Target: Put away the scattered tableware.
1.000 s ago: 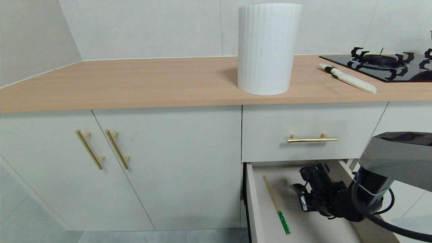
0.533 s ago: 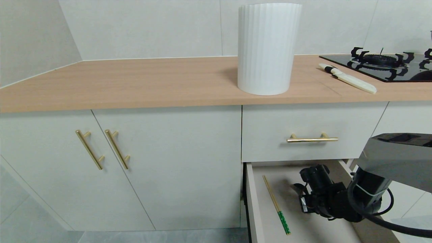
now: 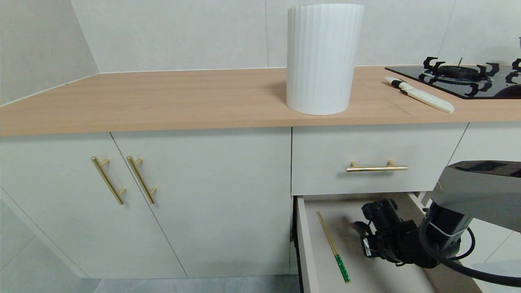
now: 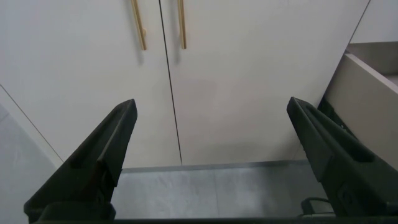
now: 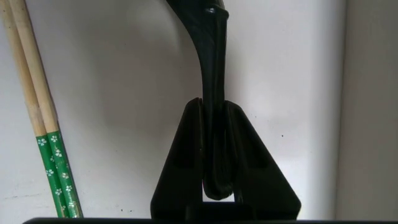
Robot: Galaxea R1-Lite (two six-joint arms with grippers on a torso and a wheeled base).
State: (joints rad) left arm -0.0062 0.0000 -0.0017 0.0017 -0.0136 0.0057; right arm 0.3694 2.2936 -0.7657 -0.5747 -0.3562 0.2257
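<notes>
While the right pincer is clenched on a black utensil handle inside the open drawer, the chopsticks lie flat on the drawer floor, near the utensil but apart from it. Left pincer: released, jaws spread wide, facing the cabinet doors.

White ribbed canister on wooden countertop

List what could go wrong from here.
1. The right gripper clamps a black utensil inside the open drawer, near the chopsticks; dropped crooked, it may land on them.
2. The gripper sits below the upper drawer front; lifting straight up could hit it.
3. The knife lies near the counter edge and might be knocked off.
</notes>
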